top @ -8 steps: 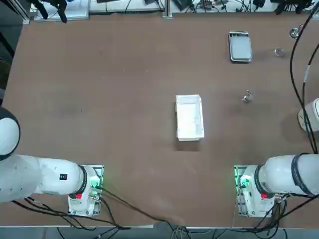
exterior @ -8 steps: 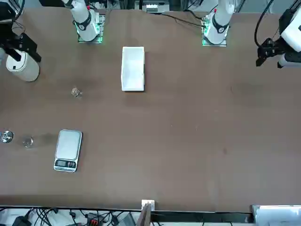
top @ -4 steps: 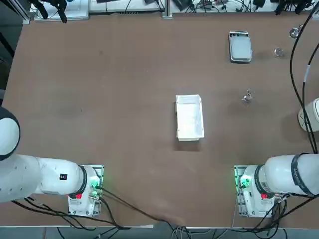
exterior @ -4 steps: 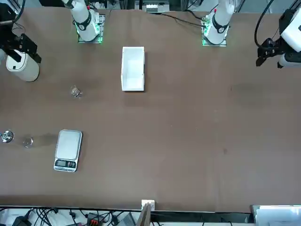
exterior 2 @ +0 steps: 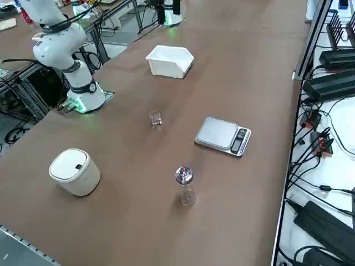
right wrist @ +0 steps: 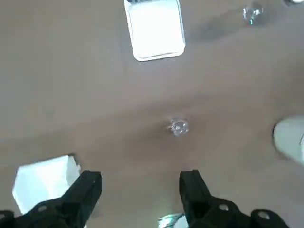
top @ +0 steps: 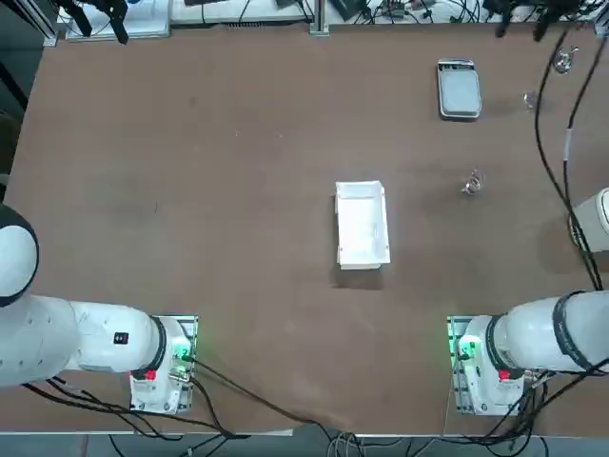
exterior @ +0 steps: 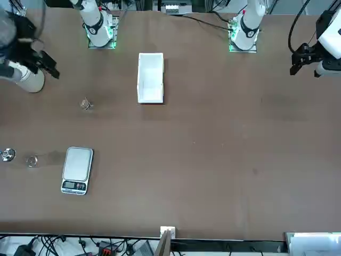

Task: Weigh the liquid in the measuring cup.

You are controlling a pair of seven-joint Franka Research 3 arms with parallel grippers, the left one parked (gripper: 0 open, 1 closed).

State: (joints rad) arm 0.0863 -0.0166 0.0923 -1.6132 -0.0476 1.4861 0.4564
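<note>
Measuring cup (top: pixel 471 185) alone on the table, right gripper (right wrist: pixel 140 183) high above it.

Fingers spread wide, holding nothing. In the top view the cup stands at about three o'clock from the white tray (top: pixel 362 225), well apart; the grey scale (top: pixel 459 89) lies toward twelve o'clock of the cup, also apart from it.

White tray (top: pixel 362 227), grey scale (top: pixel 459 90) (brown table (top: pixel 219 171))
</note>
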